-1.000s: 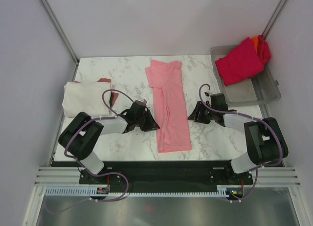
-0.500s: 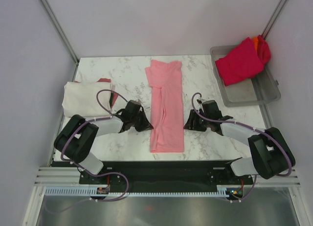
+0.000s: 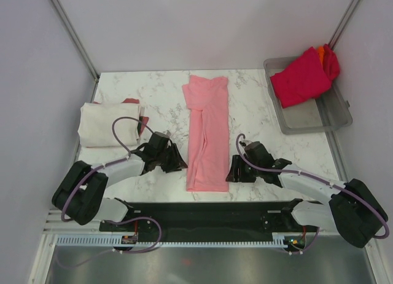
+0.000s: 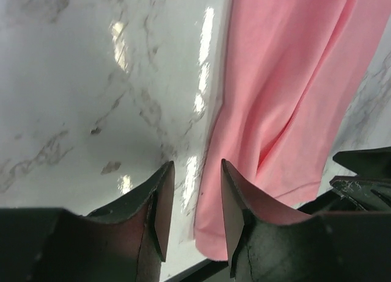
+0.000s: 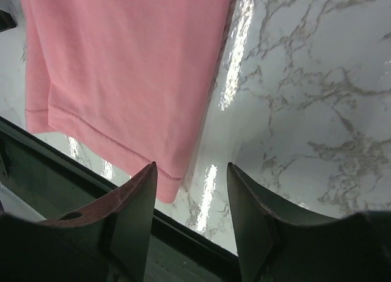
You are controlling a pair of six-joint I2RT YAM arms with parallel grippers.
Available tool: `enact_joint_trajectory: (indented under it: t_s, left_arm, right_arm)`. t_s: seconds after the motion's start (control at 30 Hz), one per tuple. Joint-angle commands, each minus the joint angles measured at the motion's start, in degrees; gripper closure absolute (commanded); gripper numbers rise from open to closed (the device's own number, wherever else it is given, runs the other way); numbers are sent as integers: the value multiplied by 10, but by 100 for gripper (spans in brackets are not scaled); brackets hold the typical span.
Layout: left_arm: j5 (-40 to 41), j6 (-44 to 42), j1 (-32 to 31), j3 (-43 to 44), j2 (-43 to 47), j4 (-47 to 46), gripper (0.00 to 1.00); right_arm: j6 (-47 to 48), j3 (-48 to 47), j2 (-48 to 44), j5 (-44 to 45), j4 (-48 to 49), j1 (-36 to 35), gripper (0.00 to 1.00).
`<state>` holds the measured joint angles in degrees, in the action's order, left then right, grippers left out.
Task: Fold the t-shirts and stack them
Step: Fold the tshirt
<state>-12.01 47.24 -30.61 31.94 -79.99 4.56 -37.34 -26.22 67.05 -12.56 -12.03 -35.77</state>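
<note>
Bare worktop [image 3: 258, 115] lies on either side of the pink t-shirt [image 3: 207, 133], a strip from far edge to near edge. The cream t-shirt [image 3: 104, 124] blocks the left edge, the grey tray [image 3: 314, 115] the far right corner. The left gripper [image 4: 194, 172] and right gripper [image 5: 190, 172] flank the near hem.

The top camera hangs high above and behind the arm bases [image 3: 115, 209], looking down and forward over the whole marble table [image 3: 153, 93]. Each wrist camera sits low and close to the tabletop, angled down and facing inward from its own side. All three views share the near hem of the pink shirt [image 3: 207, 136].
</note>
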Motion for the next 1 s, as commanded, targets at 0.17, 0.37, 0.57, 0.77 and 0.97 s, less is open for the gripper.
enact_joint_trajectory:
  t_s: [0.17, 0.37, 0.57, 0.77, 0.97]
  left_arm:
    - [-21, -9, -30, -60, 64, 42, 58]
    - [-44, 5, -49, -68, 30, 1, 60]
    - [-51, 7, -64, -61, 9, -12, 68]
    - [-19, 3, -63, -72, 19, 10, 98]
    - [10, 0, -55, -88, 57, 39, 98]
  right_arm:
    - [-74, 5, 25, 39, 1, -64, 50]
    - [-91, 2, 41, 56, 10, -91, 58]
    - [-99, 22, 28, 65, 9, -92, 96]
    - [-98, 29, 5, 79, -14, -93, 100]
    - [-97, 47, -38, 103, -50, -92, 100]
